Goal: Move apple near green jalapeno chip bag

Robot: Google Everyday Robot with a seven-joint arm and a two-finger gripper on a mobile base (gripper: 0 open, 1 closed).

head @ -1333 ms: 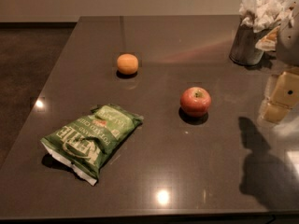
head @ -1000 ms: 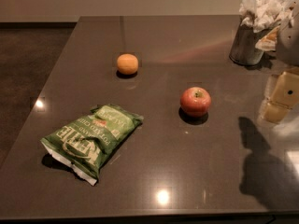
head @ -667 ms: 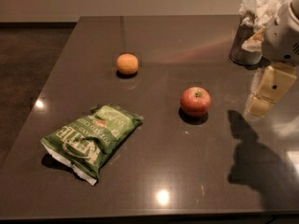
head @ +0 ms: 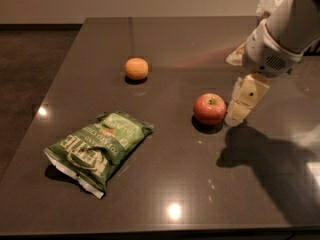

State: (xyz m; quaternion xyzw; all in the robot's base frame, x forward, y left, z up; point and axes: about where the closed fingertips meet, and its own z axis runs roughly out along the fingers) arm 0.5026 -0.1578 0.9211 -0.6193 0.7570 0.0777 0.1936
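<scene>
The red apple with a yellowish patch at its stem sits upright on the dark table, right of centre. The green jalapeno chip bag lies flat at the front left, white lettering up, well apart from the apple. My gripper hangs from the white arm at the right, just to the right of the apple and close above the table. It holds nothing that I can see.
A small orange fruit sits behind and left of the apple. A container with crumpled white paper stands at the back right, mostly hidden by the arm. The table's left edge runs along a dark floor.
The arm has swung in from the right edge toward the left and down, so the gripper is now right beside the apple. The apple, bag and orange fruit have not moved.
</scene>
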